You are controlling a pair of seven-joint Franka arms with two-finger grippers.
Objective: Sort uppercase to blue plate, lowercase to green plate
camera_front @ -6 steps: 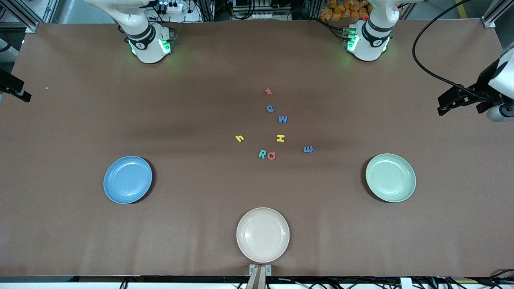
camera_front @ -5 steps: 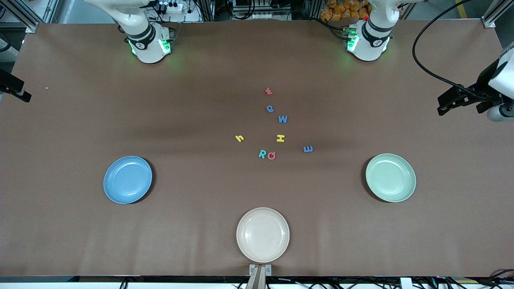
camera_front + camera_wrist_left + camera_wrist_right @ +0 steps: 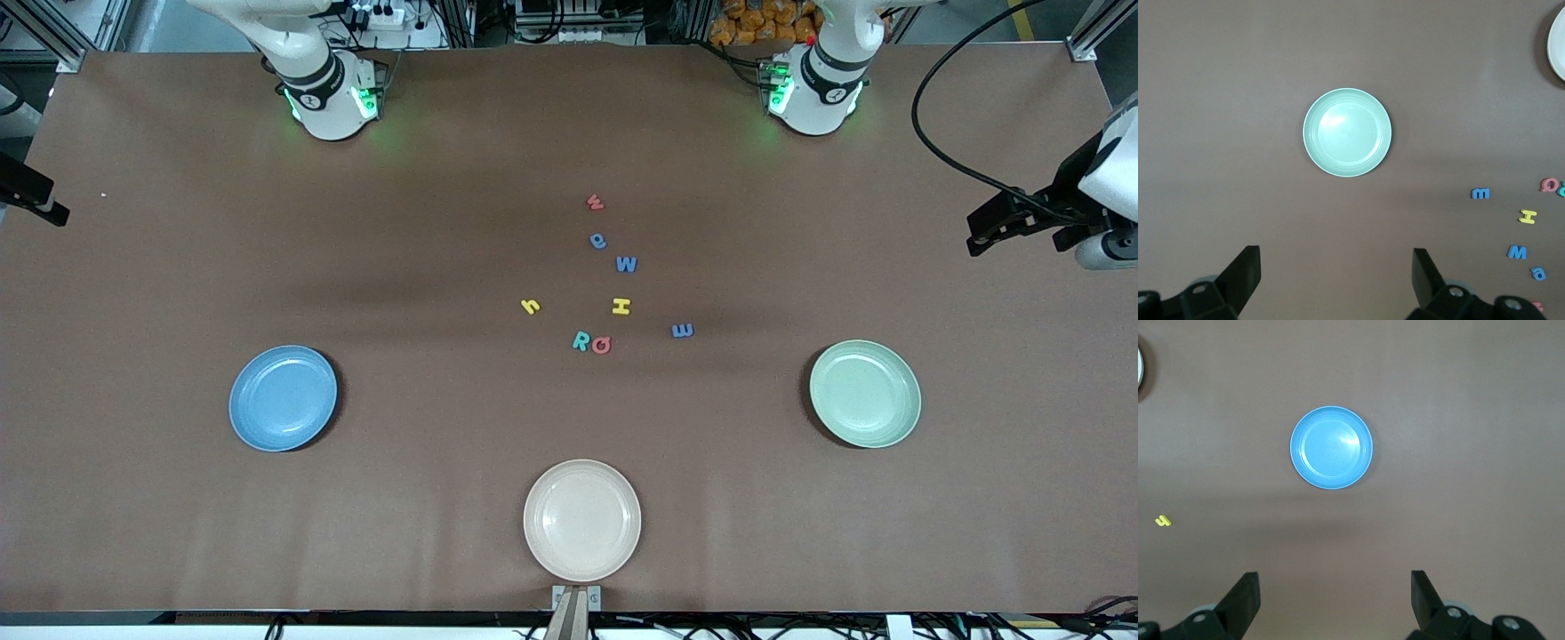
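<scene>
You had eight small soft foam letters point(image 3: 621, 307) lying mid-worktop, between the round smooth blue plate point(image 3: 283, 397) and green plate point(image 3: 864, 393). Both the left gripper point(image 3: 1336, 280) and the right gripper point(image 3: 1335, 600) had their jaws wide open, holding nothing.

Both arm bases white w/ black joint bands, green status LEDs lit at the collars. Left arm base point(image 3: 813, 84) has a small red spot up top. Wrist cams show matte black wedge-shaped fingers point(image 3: 1241, 270), silver screws on the finger mounts. Black cable loops by the left arm's end.
</scene>
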